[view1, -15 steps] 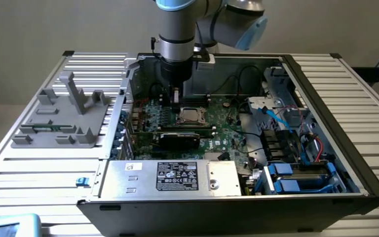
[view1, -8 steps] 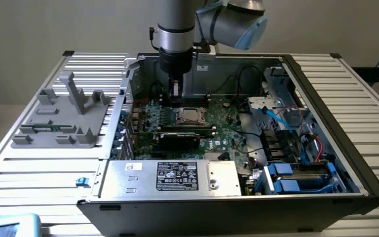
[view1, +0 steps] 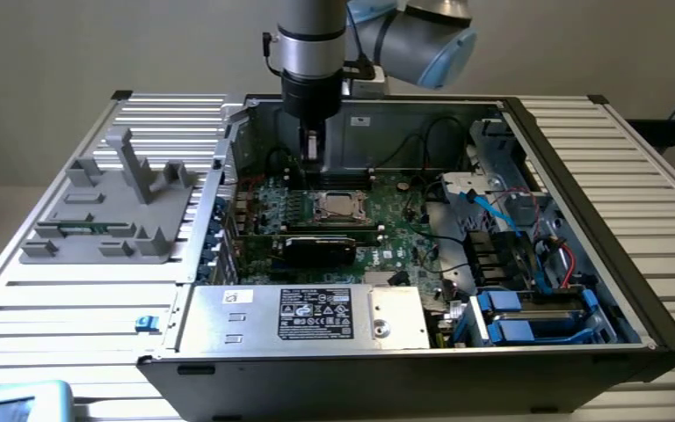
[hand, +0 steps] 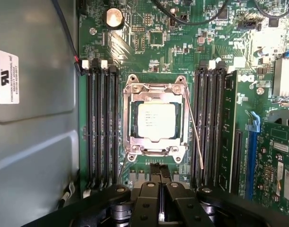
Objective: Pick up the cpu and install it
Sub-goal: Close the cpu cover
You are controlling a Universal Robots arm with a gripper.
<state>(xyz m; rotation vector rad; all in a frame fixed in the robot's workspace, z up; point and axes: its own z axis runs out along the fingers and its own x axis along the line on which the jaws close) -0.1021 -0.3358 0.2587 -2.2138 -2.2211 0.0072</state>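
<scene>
The cpu point(view1: 340, 207) point(hand: 156, 120) is a small square chip with a dull silver top. It lies flat inside the metal socket frame point(hand: 156, 88) on the green motherboard point(view1: 402, 230), within the open computer case. My gripper point(view1: 312, 156) point(hand: 159, 171) hangs above the board, near the case's back wall and a little off the socket. Its black fingers point(hand: 153, 176) are pressed together, shut, with nothing between them. It touches neither the chip nor the frame.
A silver power supply with a black label point(view1: 302, 316) fills the case's front. A black card point(view1: 320, 246) stands just in front of the socket. Memory slots point(hand: 103, 127) flank the socket, and a thin lever point(hand: 195, 127) lies beside it. Blue drive caddies point(view1: 537, 321) and cables are at the exterior view's right, a grey fixture point(view1: 115, 207) at its left.
</scene>
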